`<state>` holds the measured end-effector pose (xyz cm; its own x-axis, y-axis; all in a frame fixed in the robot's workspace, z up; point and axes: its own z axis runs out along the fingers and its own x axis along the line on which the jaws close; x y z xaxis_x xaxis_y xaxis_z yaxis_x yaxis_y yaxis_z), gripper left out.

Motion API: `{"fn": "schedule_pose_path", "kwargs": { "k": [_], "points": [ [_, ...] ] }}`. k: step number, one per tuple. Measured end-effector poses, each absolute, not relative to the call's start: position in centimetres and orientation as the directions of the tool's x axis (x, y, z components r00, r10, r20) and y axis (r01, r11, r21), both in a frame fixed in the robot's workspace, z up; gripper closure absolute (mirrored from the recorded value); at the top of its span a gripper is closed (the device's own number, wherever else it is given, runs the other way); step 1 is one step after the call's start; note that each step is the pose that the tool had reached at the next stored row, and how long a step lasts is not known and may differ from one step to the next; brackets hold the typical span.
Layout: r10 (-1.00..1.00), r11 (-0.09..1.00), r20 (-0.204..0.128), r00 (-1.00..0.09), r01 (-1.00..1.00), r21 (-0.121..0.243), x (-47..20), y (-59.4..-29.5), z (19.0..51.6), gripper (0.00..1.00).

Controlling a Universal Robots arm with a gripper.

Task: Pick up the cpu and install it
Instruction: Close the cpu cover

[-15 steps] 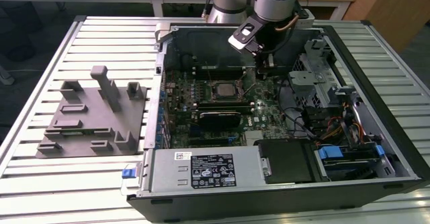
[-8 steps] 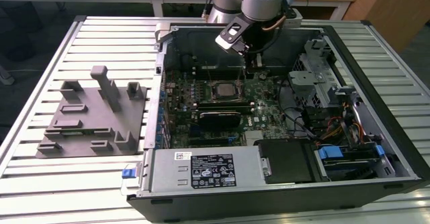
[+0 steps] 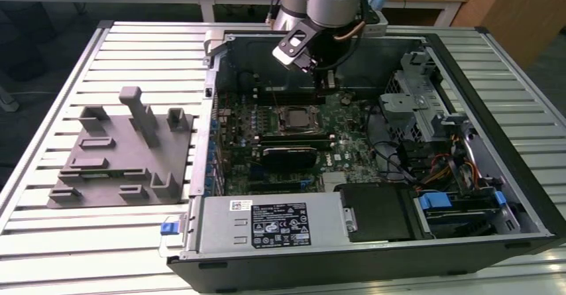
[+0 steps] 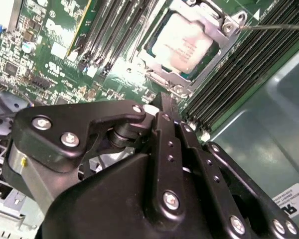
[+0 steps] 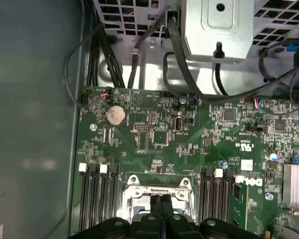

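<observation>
The cpu [image 3: 295,117] lies flat in the motherboard socket, its silver top showing inside the metal socket frame [image 4: 224,30] in the second wrist view [image 4: 184,42]. My gripper [image 3: 327,81] hangs above the board, just behind the socket and toward the case's back wall. Its two black fingers [image 5: 157,205] are pressed together with nothing between them, and in the first wrist view they stand over the socket frame [image 5: 159,185]. The second wrist view has the shut fingertips [image 4: 165,107] a short way off the cpu, not touching it.
The open computer case [image 3: 495,176] lies on a slatted table. Memory slots [image 5: 94,199] flank the socket. A black block [image 3: 292,156] sits in front of it. A drive cage [image 3: 425,103] and cables are on the exterior view's right, and a grey fixture tray [image 3: 124,152] on its left.
</observation>
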<state>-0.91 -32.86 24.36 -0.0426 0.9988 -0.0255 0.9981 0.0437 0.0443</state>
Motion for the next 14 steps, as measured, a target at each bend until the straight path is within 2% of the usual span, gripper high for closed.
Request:
{"fn": "schedule_pose_path", "kwargs": {
  "k": [3,6,14],
  "points": [
    [0.999,0.044,-0.026,-0.043,0.998,0.043,-0.92,-32.86,24.36,0.89],
    [0.999,0.044,-0.024,-0.043,0.999,0.018,-0.90,-32.86,24.31,0.89],
    [0.999,0.044,-0.024,-0.043,0.999,0.016,-1.31,-32.87,24.20,0.89]
  ]
}}
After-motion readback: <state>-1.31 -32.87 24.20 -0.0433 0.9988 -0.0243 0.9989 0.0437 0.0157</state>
